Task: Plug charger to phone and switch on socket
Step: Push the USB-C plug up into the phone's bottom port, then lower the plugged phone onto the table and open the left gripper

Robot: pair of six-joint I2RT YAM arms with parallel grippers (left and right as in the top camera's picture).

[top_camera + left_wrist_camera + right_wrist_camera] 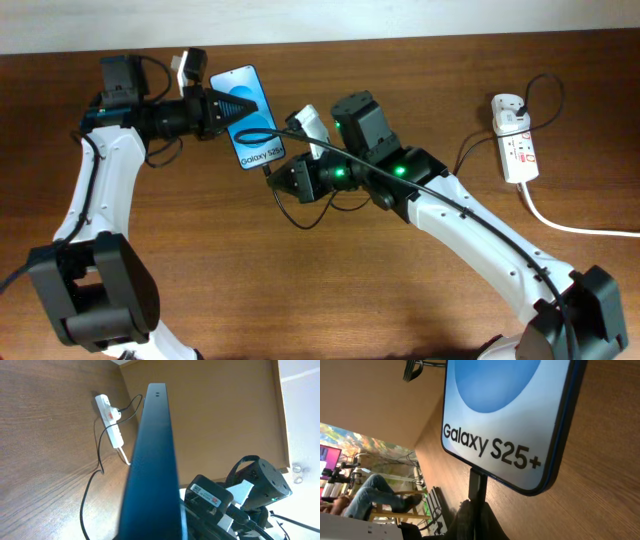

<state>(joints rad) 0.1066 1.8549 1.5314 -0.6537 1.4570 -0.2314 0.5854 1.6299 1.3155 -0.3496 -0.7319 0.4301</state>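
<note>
- The phone [256, 150] is a slim, glossy slab with rounded corners and a dark blue rim. Its screen is bright blue, with "Galaxy S25+" printed near the lower end. It sits at a slant in the upper left of the overhead frame.
- The left gripper [238, 106] has its black fingers closed across the phone's upper half, clamping it.
- The right gripper [277, 180], just below the phone's lower end, pinches the charger [477, 483]. The small matte black tip meets the phone's bottom edge — whether it is fully seated I cannot tell.
- The socket [514, 140] — white oblong plastic with red markings — lies at the far right on the wood-grain table [330, 300]. Its thick white cord [575, 226] trails off toward the right edge.
</note>
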